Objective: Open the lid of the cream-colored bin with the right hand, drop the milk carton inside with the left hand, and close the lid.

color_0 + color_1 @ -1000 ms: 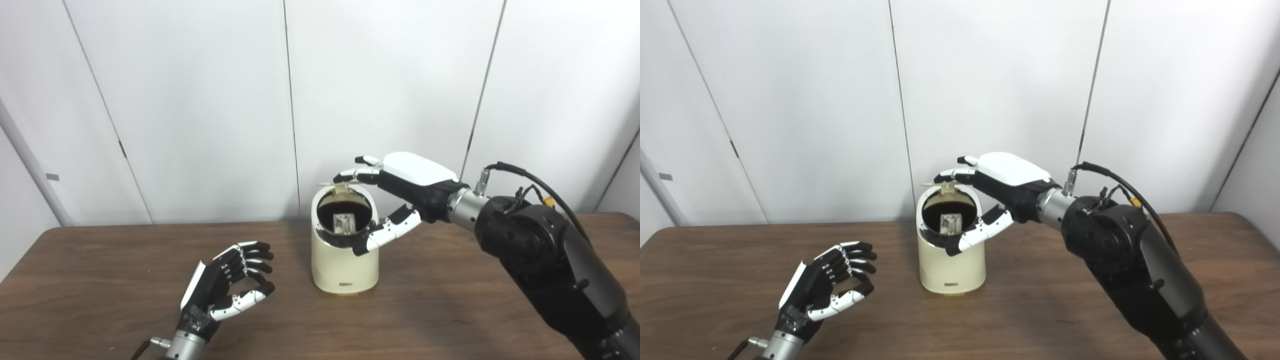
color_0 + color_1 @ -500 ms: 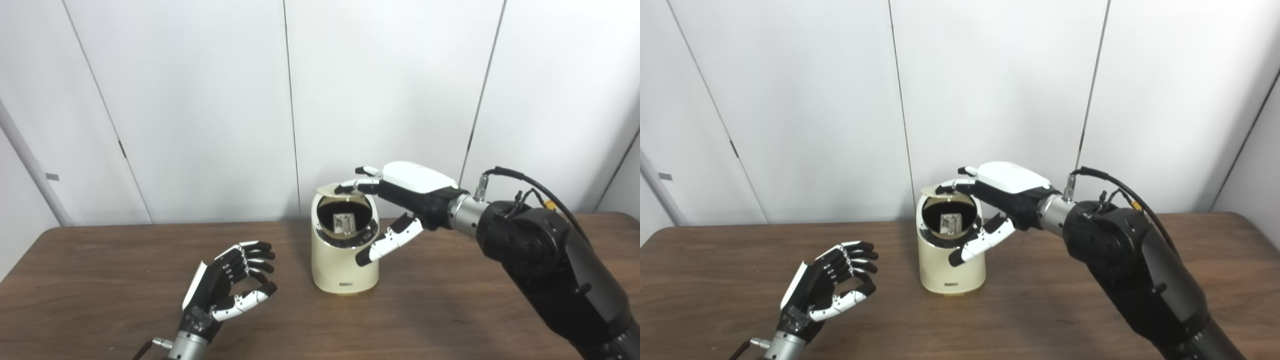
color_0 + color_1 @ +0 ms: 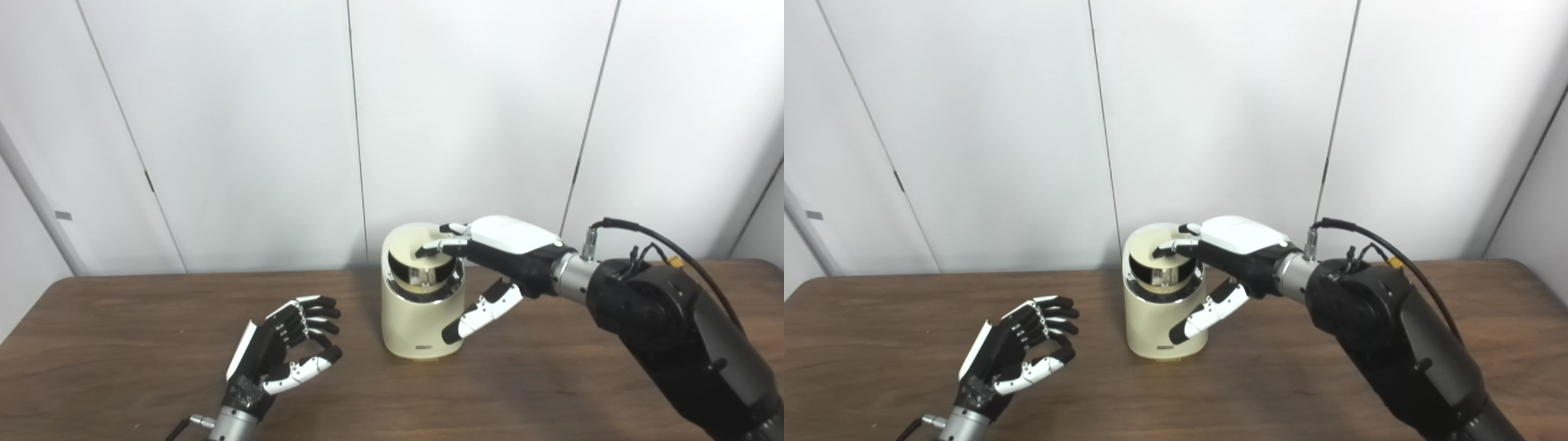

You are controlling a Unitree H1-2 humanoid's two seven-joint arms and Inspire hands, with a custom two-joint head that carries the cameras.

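Observation:
The cream-colored bin (image 3: 419, 324) stands at the middle of the table. Its lid (image 3: 410, 240) is tilted down over the opening, with a dark gap left at the front. Through that gap a bit of the milk carton (image 3: 422, 278) shows inside the bin. My right hand (image 3: 496, 254) reaches in from the right, its fingertips (image 3: 429, 250) resting on top of the lid and its thumb hanging beside the bin's right wall. It holds nothing. My left hand (image 3: 285, 352) hovers low at the front left, fingers curled apart, empty.
The brown wooden table (image 3: 551, 380) runs the full width of the view. White wall panels (image 3: 245, 122) stand close behind the bin. My right forearm (image 3: 674, 331) crosses the table's right side.
My right hand has pushed the lid down from nearly upright to almost covering the opening, and the hand has dropped with it. The left hand has barely moved.

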